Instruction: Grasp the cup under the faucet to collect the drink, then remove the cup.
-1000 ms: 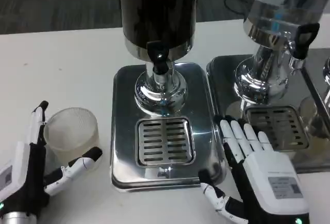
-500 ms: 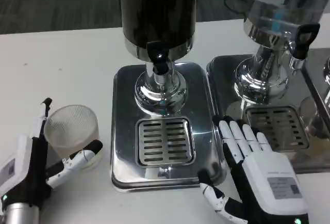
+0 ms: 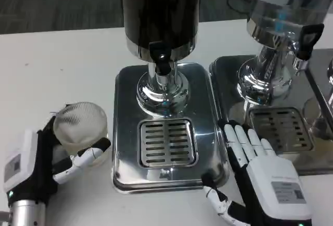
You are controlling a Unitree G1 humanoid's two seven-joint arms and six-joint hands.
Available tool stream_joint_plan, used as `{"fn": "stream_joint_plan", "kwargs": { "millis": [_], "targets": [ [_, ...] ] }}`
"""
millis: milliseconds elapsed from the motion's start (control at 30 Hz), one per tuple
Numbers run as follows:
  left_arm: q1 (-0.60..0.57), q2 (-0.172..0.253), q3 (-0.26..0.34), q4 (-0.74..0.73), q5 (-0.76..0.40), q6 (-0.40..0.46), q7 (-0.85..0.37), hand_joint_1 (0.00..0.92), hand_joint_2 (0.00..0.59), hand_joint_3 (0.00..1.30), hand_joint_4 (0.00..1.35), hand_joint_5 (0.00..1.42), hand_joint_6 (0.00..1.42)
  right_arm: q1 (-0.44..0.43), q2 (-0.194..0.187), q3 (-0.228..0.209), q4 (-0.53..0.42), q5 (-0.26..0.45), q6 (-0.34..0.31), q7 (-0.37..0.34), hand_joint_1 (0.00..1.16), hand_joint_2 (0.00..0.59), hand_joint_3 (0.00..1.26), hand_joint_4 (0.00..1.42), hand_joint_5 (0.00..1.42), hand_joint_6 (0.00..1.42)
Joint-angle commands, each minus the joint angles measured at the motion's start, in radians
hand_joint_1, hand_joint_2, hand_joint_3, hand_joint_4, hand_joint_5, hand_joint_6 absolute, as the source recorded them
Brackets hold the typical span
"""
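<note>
White counter at lower left: my left robot hand (image 3: 39, 166) wraps the cup (image 3: 80, 127), so I should firm that grip before sliding it under the faucet (image 3: 161, 62); my right robot hand (image 3: 260, 171) rests spread wide, holding nothing.

A single head camera looks steeply down and forward over a white table (image 3: 62, 54), close in. The robot's left hand (image 3: 36, 168) sits at the lower left edge, its right hand (image 3: 260, 174) at the lower right. Two drink dispensers (image 3: 161, 23) rise past the top edge, with grey floor beyond.
</note>
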State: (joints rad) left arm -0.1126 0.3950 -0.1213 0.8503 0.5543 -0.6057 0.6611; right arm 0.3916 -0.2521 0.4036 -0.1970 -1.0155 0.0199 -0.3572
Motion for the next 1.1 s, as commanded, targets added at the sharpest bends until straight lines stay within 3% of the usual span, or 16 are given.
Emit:
{"fn": "stream_joint_plan", "kwargs": {
  "millis": [33,567,1100],
  "targets": [
    [0.008,0.006,-0.027,0.018,0.023,0.001,0.037,0.391,0.110,0.30,0.43,0.70,0.76,-0.009,-0.011,-0.004,-0.004,0.005,-0.002,0.007,0.32,0.411,0.00,0.00,0.00,0.04],
    [0.006,0.015,-0.059,0.051,0.047,-0.028,0.141,0.438,0.135,0.35,0.49,0.76,0.85,-0.018,-0.019,-0.009,0.003,0.018,-0.003,0.000,0.32,0.411,0.00,0.00,0.00,0.06],
    [0.025,0.017,-0.059,-0.021,0.063,-0.066,0.201,0.442,0.138,0.35,0.49,0.75,0.87,-0.022,-0.026,0.001,0.000,0.014,0.001,0.004,0.32,0.411,0.00,0.00,0.00,0.06]
  ]
}}
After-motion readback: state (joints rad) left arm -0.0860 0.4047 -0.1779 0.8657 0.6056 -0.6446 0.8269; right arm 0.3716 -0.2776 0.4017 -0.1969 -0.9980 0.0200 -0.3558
